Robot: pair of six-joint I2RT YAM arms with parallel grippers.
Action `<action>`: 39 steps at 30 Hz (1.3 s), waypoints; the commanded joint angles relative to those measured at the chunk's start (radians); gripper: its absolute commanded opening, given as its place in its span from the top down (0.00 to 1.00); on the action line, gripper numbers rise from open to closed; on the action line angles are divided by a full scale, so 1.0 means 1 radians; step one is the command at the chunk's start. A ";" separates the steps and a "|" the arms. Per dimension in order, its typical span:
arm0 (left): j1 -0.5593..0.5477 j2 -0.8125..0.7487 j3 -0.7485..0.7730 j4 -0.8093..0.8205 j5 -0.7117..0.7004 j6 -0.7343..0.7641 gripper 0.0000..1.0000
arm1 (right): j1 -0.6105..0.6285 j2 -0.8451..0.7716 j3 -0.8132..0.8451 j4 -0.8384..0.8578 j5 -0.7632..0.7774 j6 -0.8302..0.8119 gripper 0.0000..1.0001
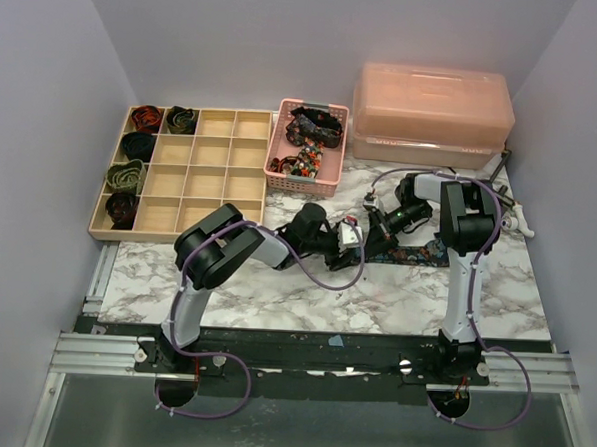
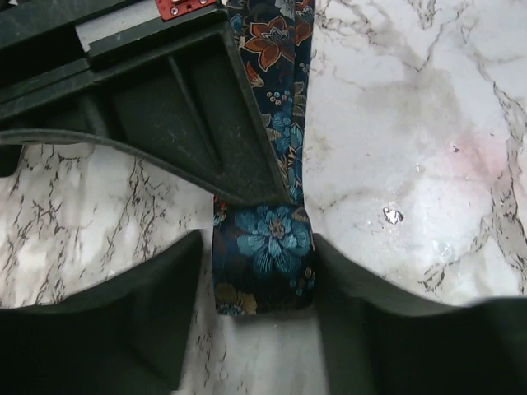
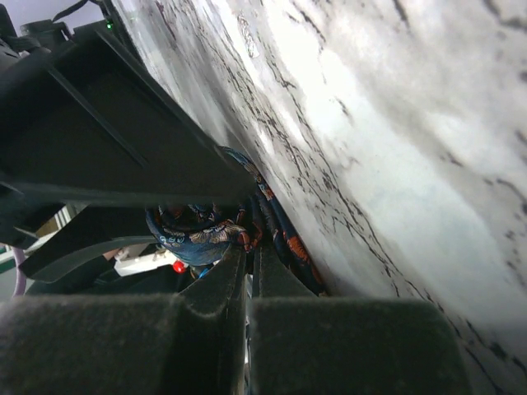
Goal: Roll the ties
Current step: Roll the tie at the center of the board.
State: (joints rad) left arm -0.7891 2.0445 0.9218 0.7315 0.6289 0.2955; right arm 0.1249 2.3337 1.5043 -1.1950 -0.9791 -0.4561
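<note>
Five rolled ties (image 1: pixel 137 145) sit in the wooden tray (image 1: pixel 210 184) at the back left of the table (image 1: pixel 275 292): two in the first two compartments of the far row and three more down the left column, one in each compartment. Just beside the tray on its right stands a pink basket (image 1: pixel 281 173), which holds a heap of loose ties (image 1: pixel 314 126), dark ones on top and a many-coloured one nearer the front. Behind and to the right of the basket there is a peach plastic box (image 1: pixel 432 110) with its lid on; what is inside does not show. One flowered tie (image 2: pixel 286 140), dark blue with teal and orange blossoms, lies along the marble in front of the right arm (image 1: pixel 464 227), its left end curled up into a loop. The left arm (image 1: pixel 217 251) has its elbow raised and reaches to the right, low over the table, so that the left claw (image 2: pixel 259 243) is at the near end of this tie, its fingers (image 2: pixel 123 313) spread, one on each side of the cloth. The right arm stands upright from its base and bends down to the left. The right claw (image 3: pixel 247 263) is pressed together and its tip rests on the tie, just beyond the left claw. I cannot tell if cloth is caught between its fingers.
</note>
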 commanded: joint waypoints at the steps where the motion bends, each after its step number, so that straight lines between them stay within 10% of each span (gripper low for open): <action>1: -0.015 0.027 0.057 -0.114 0.026 0.015 0.58 | -0.016 0.098 -0.055 0.054 0.183 0.097 0.99; 8: -0.012 -0.095 -0.038 -0.370 -0.018 0.011 0.85 | -0.016 -0.121 -0.116 0.050 0.070 0.070 0.54; 15: -0.022 -0.115 -0.026 -0.585 -0.098 0.004 0.88 | 0.001 -0.226 -0.117 0.045 0.009 0.097 0.36; 26: -0.026 -0.060 0.089 -0.720 -0.160 -0.004 0.87 | 0.106 -0.140 -0.046 0.117 0.035 0.206 0.50; 34: -0.028 -0.046 0.135 -0.782 -0.161 -0.017 0.84 | 0.104 -0.075 0.010 0.053 0.085 0.115 0.99; 39: -0.025 -0.052 0.133 -0.769 -0.152 -0.021 0.77 | 0.095 -0.067 -0.017 0.061 0.124 0.093 0.99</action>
State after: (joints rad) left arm -0.8158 1.9373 1.0832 0.0967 0.5377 0.2859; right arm 0.2325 2.2230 1.4994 -1.1732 -0.9668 -0.3084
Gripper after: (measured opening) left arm 0.264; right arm 0.028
